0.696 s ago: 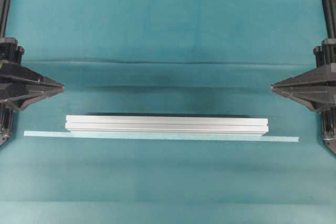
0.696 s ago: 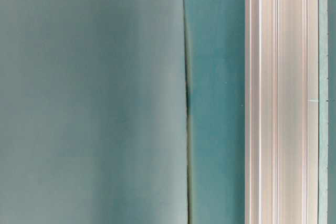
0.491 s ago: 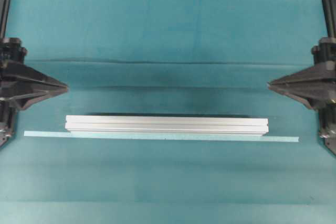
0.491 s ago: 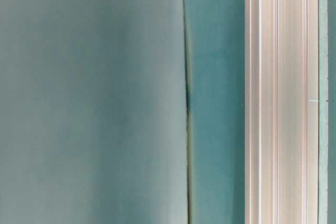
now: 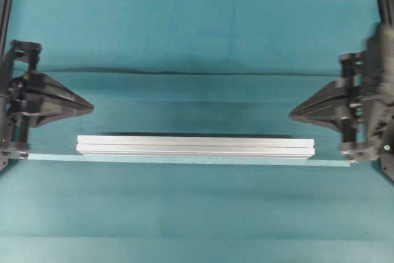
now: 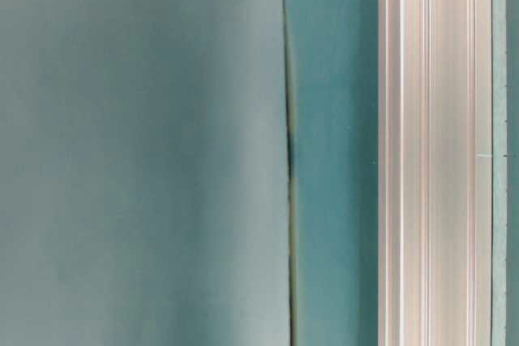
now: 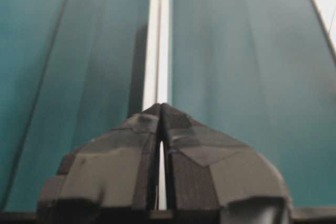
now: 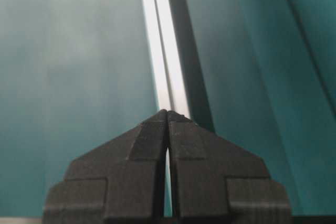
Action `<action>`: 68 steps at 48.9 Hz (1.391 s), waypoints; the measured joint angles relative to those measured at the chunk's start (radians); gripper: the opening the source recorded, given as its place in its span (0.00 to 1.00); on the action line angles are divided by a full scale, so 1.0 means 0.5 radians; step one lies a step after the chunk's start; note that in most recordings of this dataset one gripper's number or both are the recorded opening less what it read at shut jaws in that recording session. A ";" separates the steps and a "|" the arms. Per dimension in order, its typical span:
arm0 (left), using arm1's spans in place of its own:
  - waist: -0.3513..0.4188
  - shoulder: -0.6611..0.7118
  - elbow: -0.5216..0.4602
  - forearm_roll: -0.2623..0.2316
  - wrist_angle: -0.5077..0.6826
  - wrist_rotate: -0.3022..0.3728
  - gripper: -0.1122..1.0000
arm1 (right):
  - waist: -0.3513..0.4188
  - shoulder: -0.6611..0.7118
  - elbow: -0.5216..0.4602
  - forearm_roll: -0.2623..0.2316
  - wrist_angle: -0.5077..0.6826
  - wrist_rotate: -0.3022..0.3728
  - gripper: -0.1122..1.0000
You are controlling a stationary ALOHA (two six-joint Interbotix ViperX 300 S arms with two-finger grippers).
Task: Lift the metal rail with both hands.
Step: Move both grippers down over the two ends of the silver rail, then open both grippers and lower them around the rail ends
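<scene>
Jaws pressed together on both the left gripper and right gripper; each must spread, then descend toward six o'clock onto the metal rail ends evenly.

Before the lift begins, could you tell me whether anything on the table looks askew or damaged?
Nothing stands out. The metal rail lies flat and straight on the teal cloth, square along the pale tape strip. The cloth has a mild crease behind it. The left gripper and right gripper are shut, clear of the rail.
</scene>
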 measured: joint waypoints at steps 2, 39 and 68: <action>0.000 0.052 -0.049 0.003 0.080 0.000 0.10 | 0.000 0.074 -0.055 0.000 0.080 0.000 0.10; 0.058 1.040 -0.681 0.015 0.966 0.107 0.10 | -0.003 1.052 -0.779 -0.043 1.123 -0.233 0.10; 0.064 1.193 -0.764 0.018 1.141 0.230 0.11 | -0.049 1.080 -0.684 -0.071 0.954 -0.322 0.10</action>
